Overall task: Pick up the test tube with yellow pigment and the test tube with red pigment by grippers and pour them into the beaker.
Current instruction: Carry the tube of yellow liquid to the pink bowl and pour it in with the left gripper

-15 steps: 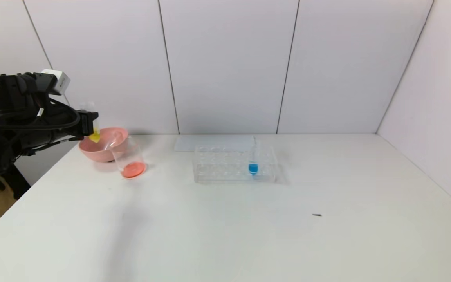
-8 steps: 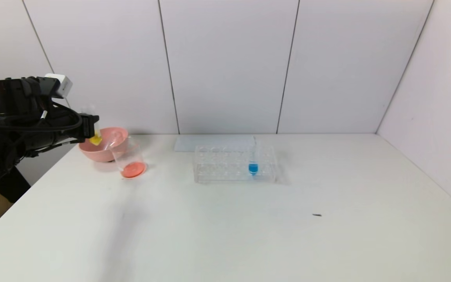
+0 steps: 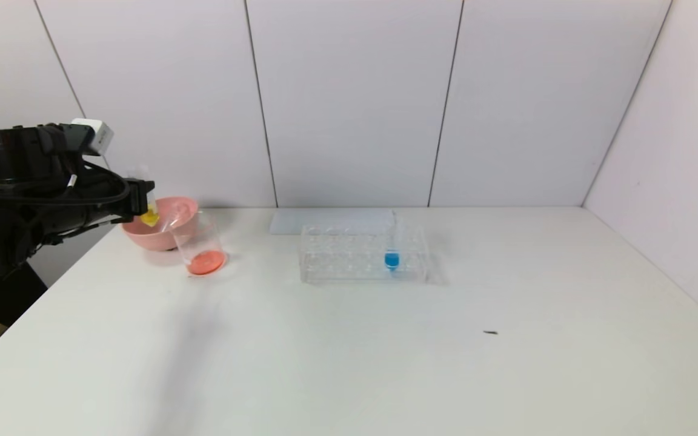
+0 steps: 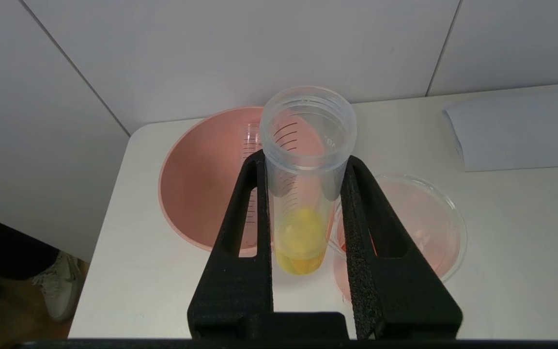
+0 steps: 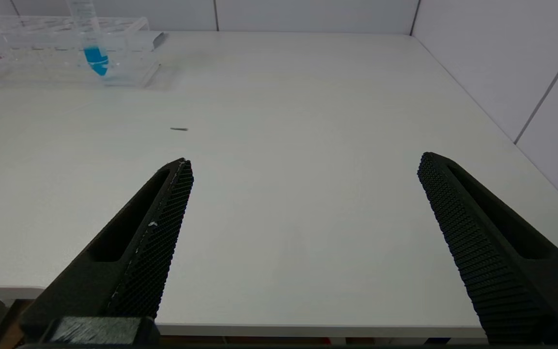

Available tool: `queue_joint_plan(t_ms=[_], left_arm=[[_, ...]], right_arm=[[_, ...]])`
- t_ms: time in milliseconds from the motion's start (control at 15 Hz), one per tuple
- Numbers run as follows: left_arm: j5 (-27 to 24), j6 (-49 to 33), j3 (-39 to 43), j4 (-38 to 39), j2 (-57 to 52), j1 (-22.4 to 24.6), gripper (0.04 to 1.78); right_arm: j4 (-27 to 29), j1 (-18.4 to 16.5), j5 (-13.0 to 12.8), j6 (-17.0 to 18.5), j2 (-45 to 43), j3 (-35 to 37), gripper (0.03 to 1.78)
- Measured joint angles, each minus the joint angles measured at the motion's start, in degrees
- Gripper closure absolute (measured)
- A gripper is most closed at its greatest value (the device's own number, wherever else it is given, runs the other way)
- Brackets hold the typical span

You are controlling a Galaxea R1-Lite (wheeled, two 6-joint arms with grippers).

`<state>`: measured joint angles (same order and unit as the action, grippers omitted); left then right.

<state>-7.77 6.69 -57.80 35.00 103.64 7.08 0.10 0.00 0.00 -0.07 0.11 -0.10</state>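
Observation:
My left gripper [image 3: 142, 197] [image 4: 303, 162] is shut on the test tube with yellow pigment [image 3: 150, 213] [image 4: 303, 237]. It holds the tube nearly upright, mouth up, at the table's far left over the near rim of the pink bowl [image 3: 143, 233]. The beaker [image 3: 199, 242] [image 4: 446, 213] stands just right of the bowl with a shallow red-orange layer in its bottom. A clear graduated tube [image 4: 251, 140] lies in the bowl with no colour showing in it. The test tube with red pigment is out of view. My right gripper [image 5: 303, 162] hangs open over the table's front right edge, holding nothing.
A clear tube rack [image 3: 364, 253] [image 5: 61, 53] stands mid-table holding one blue-liquid tube [image 3: 392, 254]. A white sheet [image 3: 331, 221] lies behind it. A small dark speck [image 3: 490, 332] lies on the table to the right. Walls close off the back and the right side.
My left arm has shifted slightly down and to the right, carrying the yellow tube a little lower over the bowl. The beaker and the rack have not moved.

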Motion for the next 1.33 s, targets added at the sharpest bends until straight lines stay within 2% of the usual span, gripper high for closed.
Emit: queue_joint_plan(t_ms=[533, 867, 1333], left_arm=[[-2.54, 0.09, 0.55, 0.88, 1.12, 2.36, 1.37], [-7.45, 0.39, 1.07, 0.74, 0.99, 4.24, 1.37], [-10.81, 4.57, -0.89, -2.1, 0.9, 5.01, 1.37]], right_arm=[[0.0, 0.0, 0.0, 0.0, 0.0, 0.0, 0.11], [0.0, 0.0, 0.0, -0.02, 0.0, 0.0, 0.11], [0.0, 0.0, 0.02, 0.0, 0.0, 0.0, 0.11]])
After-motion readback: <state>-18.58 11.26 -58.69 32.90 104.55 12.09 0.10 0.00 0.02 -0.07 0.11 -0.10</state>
